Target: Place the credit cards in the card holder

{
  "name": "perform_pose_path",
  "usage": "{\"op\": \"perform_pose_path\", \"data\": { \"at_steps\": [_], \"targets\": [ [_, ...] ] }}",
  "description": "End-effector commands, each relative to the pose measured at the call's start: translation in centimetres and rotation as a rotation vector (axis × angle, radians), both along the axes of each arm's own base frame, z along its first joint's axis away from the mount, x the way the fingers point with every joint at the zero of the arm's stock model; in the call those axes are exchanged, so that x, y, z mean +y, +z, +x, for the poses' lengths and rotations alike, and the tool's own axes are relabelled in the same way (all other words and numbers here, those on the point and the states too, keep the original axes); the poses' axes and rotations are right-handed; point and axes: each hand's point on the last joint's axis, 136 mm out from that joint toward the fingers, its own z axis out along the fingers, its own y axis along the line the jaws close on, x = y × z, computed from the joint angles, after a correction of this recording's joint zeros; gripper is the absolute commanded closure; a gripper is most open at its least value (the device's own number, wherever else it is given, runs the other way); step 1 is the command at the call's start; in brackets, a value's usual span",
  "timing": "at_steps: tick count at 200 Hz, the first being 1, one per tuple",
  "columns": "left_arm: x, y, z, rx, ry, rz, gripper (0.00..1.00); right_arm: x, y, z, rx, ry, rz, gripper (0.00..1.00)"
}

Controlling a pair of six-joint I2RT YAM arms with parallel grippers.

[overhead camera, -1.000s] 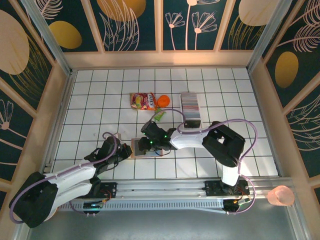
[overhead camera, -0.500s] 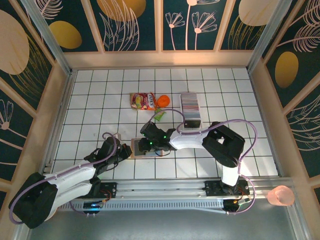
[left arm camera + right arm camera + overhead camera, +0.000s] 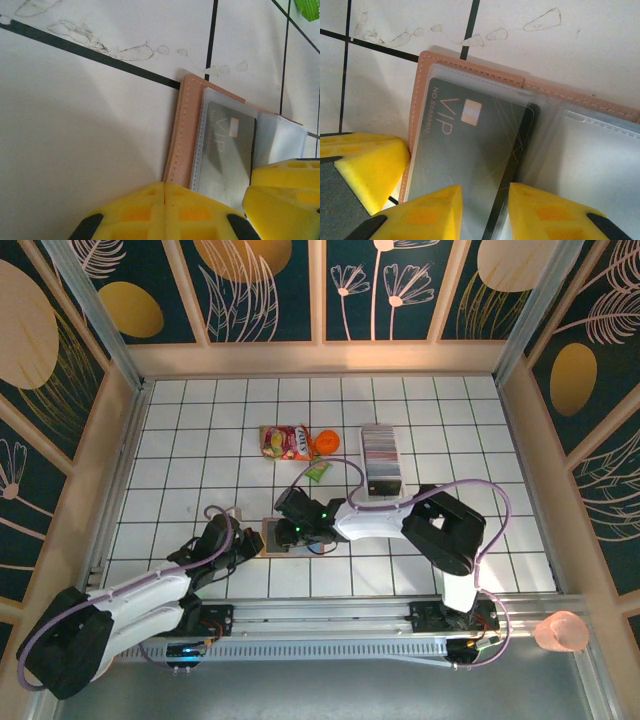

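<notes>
The salmon-pink card holder [image 3: 272, 538] lies open on the tiled table, its stitched edge [image 3: 183, 135] and clear pockets [image 3: 590, 155] showing. A dark grey VIP credit card [image 3: 470, 145] sits inside the left clear pocket [image 3: 227, 145]. My right gripper [image 3: 485, 212] is open, its yellow fingers [image 3: 427, 212] apart just over the card's near end, nothing pinched between them. My left gripper [image 3: 165, 200] is shut, its tip resting at the holder's left edge [image 3: 365, 165]. More credit cards [image 3: 380, 448] stand in a dense row farther back.
Colourful snack packets [image 3: 285, 442], an orange object [image 3: 326, 441] and a small green packet [image 3: 317, 472] lie behind the holder. The cards' long white tray [image 3: 384, 485] sits to the back right. Walls enclose the table on three sides.
The right gripper has edged slightly left over the holder and its jaws have narrowed a little. The left arm has not moved.
</notes>
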Motion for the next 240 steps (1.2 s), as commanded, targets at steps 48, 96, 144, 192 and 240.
{"op": "perform_pose_path", "data": {
  "at_steps": [48,96,144,192,240],
  "targets": [
    [0.8,-1.2,-1.2,0.045,0.006,0.028,1.00,-0.9,3.5,0.5,-0.094,-0.028,0.015,0.65],
    [0.7,-1.2,-1.2,0.048,0.004,0.024,1.00,-5.3,3.6,0.0,-0.094,-0.132,-0.061,0.63],
    [0.6,-1.3,-1.4,0.051,-0.001,0.017,1.00,-5.6,1.7,-1.5,-0.035,-0.142,-0.067,0.63],
    [0.7,-1.4,-1.6,0.052,-0.004,0.012,1.00,-5.2,0.6,-1.6,-0.023,-0.137,-0.094,0.63],
    [0.6,-1.5,-1.7,0.053,-0.009,0.007,1.00,-5.5,-0.5,-1.8,-0.010,-0.142,-0.130,0.62]
  ]
}}
